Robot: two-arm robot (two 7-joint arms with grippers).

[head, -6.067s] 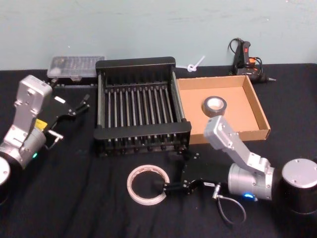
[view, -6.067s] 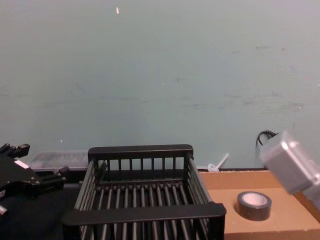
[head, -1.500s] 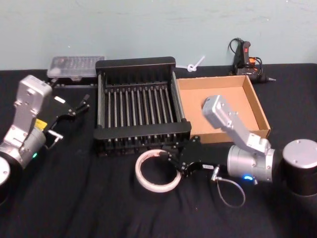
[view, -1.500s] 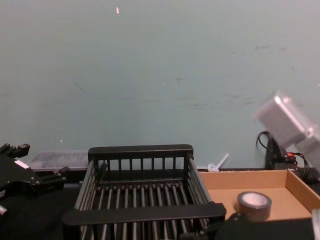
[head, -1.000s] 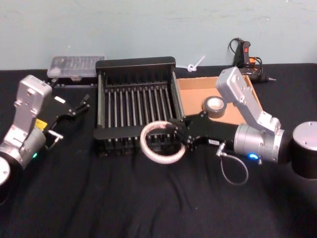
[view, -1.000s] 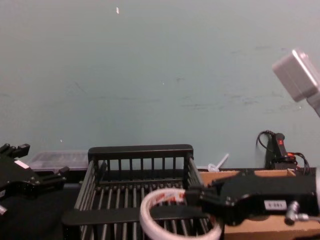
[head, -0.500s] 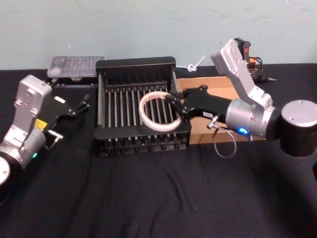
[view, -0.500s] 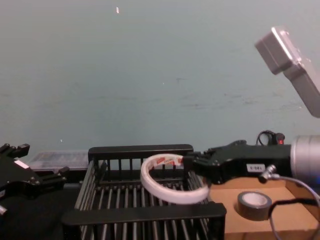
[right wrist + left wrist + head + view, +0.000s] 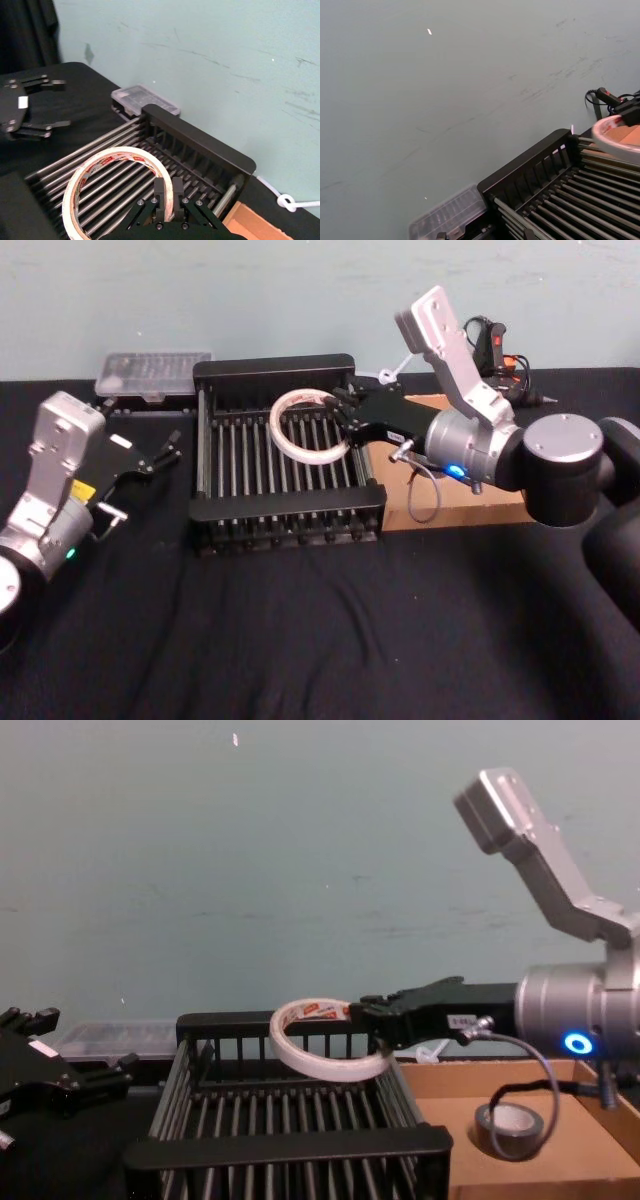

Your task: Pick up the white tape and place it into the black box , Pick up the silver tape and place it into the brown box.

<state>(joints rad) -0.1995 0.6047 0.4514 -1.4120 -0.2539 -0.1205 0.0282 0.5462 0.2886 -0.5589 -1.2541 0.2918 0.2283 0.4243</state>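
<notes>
— While the white tape [image 9: 308,426] hangs in the air over the black box [image 9: 285,515], what is holding it?

— The right end effector [image 9: 345,417], fingers pinched on the ring's rim at the side toward the brown box [image 9: 505,505]. The ring lies tilted, its open face roughly upward, sticking out leftward from the fingers over the far half of the crate's bars.

— So where does it go from there?

— Straight down, I'd judge. It's already inside the rim line, clear of the bars, so release or a short descent should land it on the slats.

— Anything in the way?

— Not much. The silver tape [image 9: 509,1127] sits in the cardboard tray, well to the right. The left end effector [image 9: 150,455] waits spread open over the tabletop [image 9: 300,640] left of the crate, near a clear plastic case [image 9: 152,375]. A glue gun [image 9: 497,355] lies behind the tray.
</notes>
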